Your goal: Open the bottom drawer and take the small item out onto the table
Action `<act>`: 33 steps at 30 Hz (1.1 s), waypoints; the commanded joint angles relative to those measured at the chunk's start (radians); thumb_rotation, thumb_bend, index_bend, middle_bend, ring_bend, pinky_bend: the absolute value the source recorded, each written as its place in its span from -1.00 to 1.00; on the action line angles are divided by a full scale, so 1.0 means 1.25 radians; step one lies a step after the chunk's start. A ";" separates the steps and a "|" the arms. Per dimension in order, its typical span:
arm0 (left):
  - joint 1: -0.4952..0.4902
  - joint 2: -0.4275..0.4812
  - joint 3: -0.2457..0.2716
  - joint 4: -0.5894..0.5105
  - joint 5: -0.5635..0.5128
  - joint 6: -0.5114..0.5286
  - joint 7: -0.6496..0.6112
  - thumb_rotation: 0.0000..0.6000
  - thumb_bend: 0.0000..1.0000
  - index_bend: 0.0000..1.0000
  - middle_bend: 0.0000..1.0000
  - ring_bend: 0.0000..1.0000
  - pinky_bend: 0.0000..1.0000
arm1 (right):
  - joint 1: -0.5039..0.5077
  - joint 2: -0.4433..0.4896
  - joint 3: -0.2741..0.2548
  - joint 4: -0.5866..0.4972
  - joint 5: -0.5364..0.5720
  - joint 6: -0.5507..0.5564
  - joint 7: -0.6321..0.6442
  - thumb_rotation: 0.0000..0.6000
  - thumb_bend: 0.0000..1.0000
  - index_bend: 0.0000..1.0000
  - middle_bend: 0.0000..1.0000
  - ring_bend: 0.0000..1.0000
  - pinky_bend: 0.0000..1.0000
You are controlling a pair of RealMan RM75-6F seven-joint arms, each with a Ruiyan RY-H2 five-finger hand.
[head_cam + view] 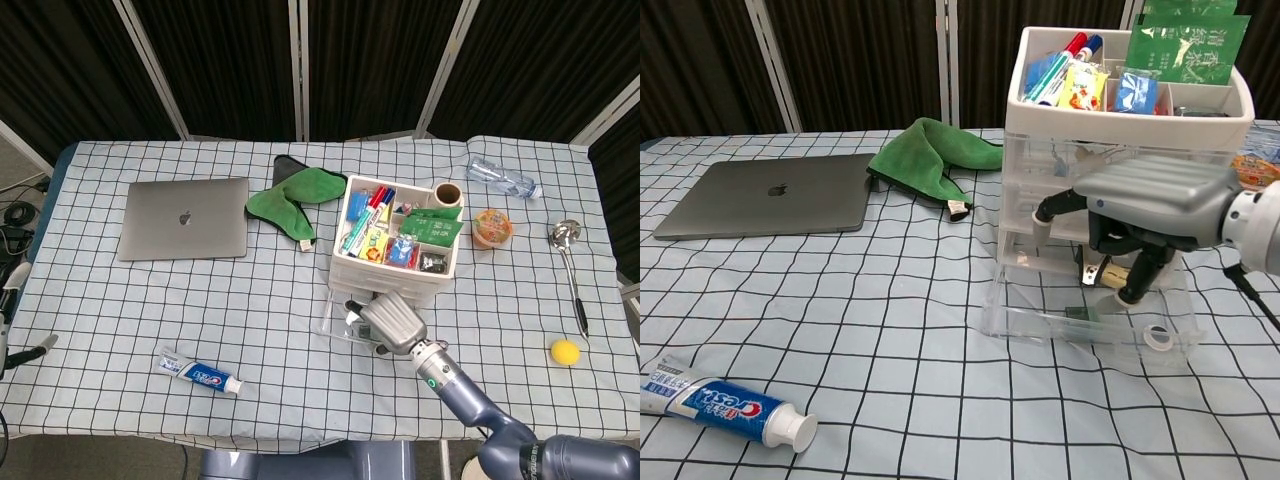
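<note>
While the right hand [1130, 215] hovers over the open bottom drawer [1090, 325] (fingers curled, grasp unclear), green cloth [285, 200] behind

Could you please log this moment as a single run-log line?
bottom drawer: open | right hand: over drawer, fingers reaching in | item: not yet out

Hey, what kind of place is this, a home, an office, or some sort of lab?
Probably a lab or test setup, not a home: black curtain panels screen off the table, and unrelated props are laid out on it, such as a laptop, toothpaste and a spoon.
</note>
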 commanded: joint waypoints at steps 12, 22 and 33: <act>-0.011 -0.003 -0.017 0.014 -0.036 -0.028 -0.010 1.00 -0.95 -1.00 -1.00 -1.00 -1.00 | 0.079 0.025 -0.041 0.139 -0.168 -0.038 0.174 1.00 -0.97 -0.12 1.00 1.00 0.68; -0.020 -0.009 -0.017 0.017 -0.047 -0.047 0.003 1.00 -0.95 -1.00 -1.00 -1.00 -1.00 | 0.098 -0.001 -0.106 0.245 -0.297 0.018 0.308 1.00 -0.98 -0.12 1.00 1.00 0.68; -0.024 -0.018 -0.017 0.015 -0.047 -0.049 0.019 1.00 -0.95 -1.00 -1.00 -1.00 -1.00 | 0.093 -0.053 -0.152 0.375 -0.358 0.089 0.365 1.00 -1.00 -0.24 1.00 1.00 0.68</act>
